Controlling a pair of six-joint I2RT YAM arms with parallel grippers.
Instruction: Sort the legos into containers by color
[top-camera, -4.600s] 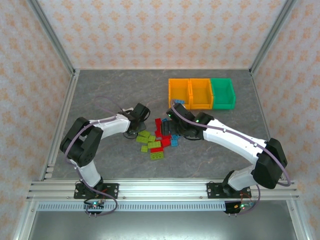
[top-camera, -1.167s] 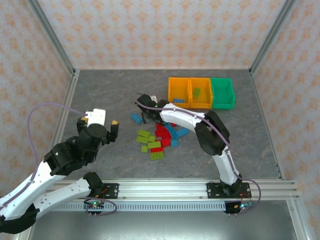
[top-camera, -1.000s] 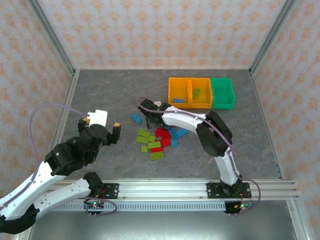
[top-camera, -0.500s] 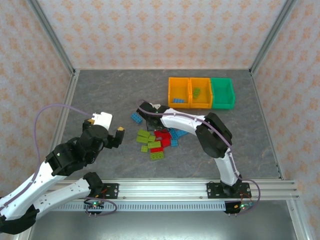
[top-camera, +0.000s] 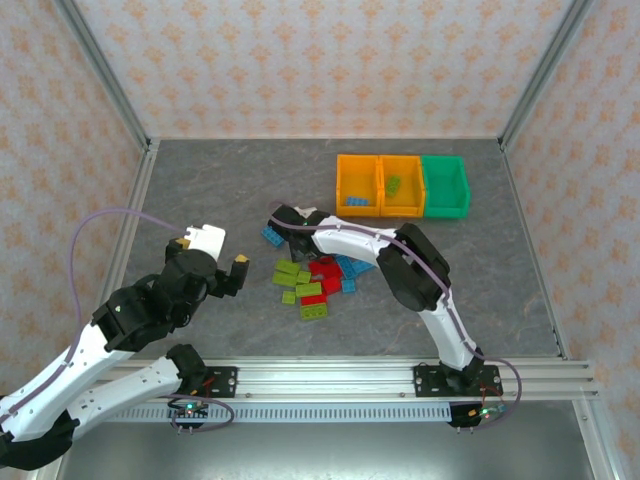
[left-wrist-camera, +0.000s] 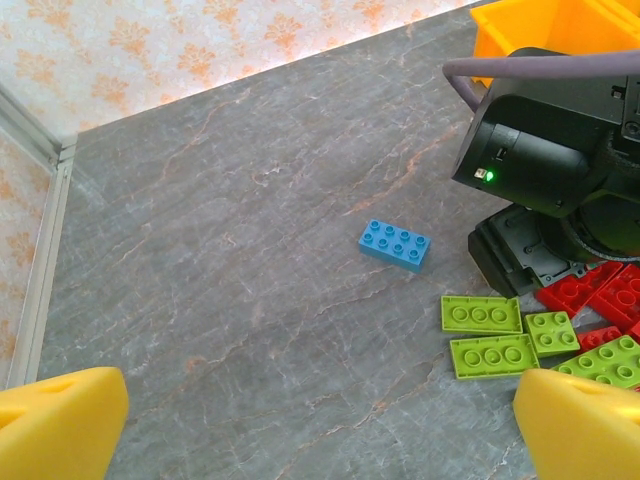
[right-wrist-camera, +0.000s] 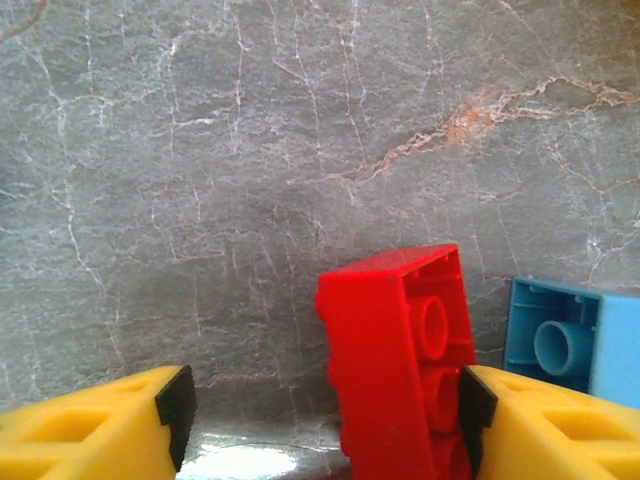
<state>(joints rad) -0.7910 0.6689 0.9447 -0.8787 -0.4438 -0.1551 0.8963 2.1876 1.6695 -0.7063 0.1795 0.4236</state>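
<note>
Beside the blue brick (right-wrist-camera: 560, 340), the right end effector (right-wrist-camera: 320, 400) straddles, unclosed, a red brick (right-wrist-camera: 400, 350), likely light and rigid; pinch its long sides

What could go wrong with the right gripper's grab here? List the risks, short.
1. The red brick lies tipped, hollow side showing, close against one finger of the right gripper, with a wide gap to the other. Closing may shove or twist it rather than clamp it.
2. The blue brick lies right beside that finger, so it could be nudged or dragged along.
</note>
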